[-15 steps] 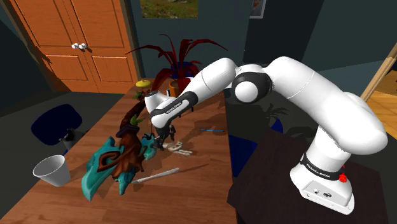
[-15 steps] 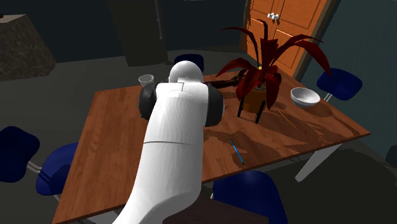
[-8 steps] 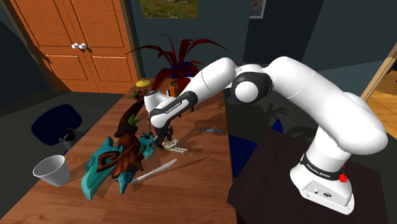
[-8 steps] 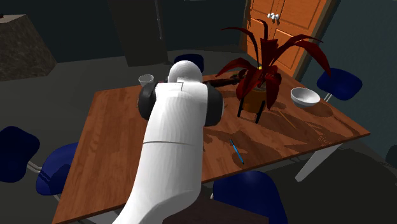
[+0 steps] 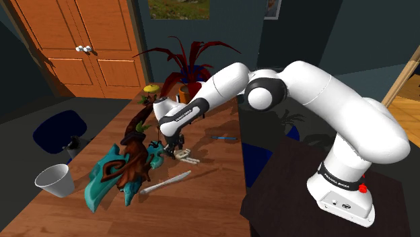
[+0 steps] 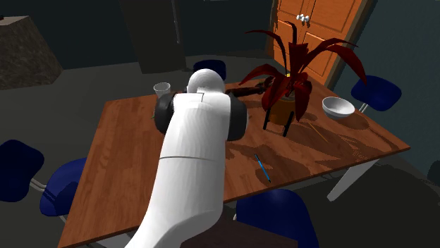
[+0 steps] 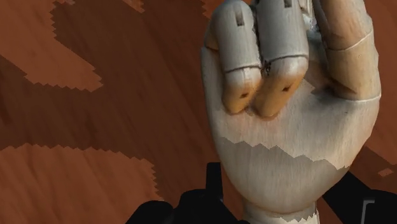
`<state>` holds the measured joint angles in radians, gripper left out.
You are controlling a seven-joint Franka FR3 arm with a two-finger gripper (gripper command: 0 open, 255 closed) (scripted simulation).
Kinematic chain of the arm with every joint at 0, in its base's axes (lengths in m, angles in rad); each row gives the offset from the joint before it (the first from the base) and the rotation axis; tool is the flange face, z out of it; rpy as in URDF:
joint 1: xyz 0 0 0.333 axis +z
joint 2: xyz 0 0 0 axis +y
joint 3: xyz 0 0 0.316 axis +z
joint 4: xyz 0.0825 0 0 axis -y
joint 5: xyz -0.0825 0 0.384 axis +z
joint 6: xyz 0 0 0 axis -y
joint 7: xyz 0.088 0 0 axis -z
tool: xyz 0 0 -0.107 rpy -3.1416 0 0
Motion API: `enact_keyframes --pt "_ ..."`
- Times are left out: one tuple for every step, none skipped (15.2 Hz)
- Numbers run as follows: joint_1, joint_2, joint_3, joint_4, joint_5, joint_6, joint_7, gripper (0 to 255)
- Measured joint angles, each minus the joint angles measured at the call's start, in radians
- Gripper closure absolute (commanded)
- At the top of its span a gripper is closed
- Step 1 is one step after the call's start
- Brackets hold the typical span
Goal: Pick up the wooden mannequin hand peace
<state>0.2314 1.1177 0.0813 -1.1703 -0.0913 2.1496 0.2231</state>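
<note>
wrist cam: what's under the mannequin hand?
Brown wooden table, shadow-patched, shows on both sides of the hand. The part right beneath the hand is covered by it, so nothing there can be seen.

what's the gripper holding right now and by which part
The wooden mannequin hand: the gripper appears to clasp it at the base of the palm, just above the wrist, one black finger against each side.

Pale wooden mannequin hand [image 7: 289, 137], two digits curled, before a brown wooden tabletop [image 7: 95, 121].
</note>
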Motion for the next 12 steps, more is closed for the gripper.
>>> enact_keyframes --pt "-0.001 -0.009 0.0 -0.009 0.0 -0.004 0.0 255" --pt "-0.002 -0.02 0.0 -0.018 0.0 -0.008 0.0 255" --pt "-0.002 -0.029 0.0 -0.019 0.001 -0.017 0.0 255" --pt "-0.002 -0.042 0.001 -0.029 0.001 -0.02 0.001 255" --pt "-0.003 -0.052 0.001 -0.034 0.001 -0.025 0.001 255" --pt "-0.004 -0.068 0.002 -0.051 0.001 -0.025 0.001 255" --pt "-0.005 -0.077 0.002 -0.053 0.002 -0.032 0.0 255" --pt "-0.007 -0.089 0.002 -0.061 0.002 -0.036 -0.001 255" --pt "-0.006 -0.096 0.003 -0.06 0.003 -0.044 -0.001 255" --pt "-0.006 -0.107 0.003 -0.064 0.003 -0.051 0.0 255" --pt "-0.008 -0.122 0.004 -0.075 0.004 -0.055 -0.001 255" --pt "-0.007 -0.13 0.004 -0.076 0.004 -0.061 -0.001 255"
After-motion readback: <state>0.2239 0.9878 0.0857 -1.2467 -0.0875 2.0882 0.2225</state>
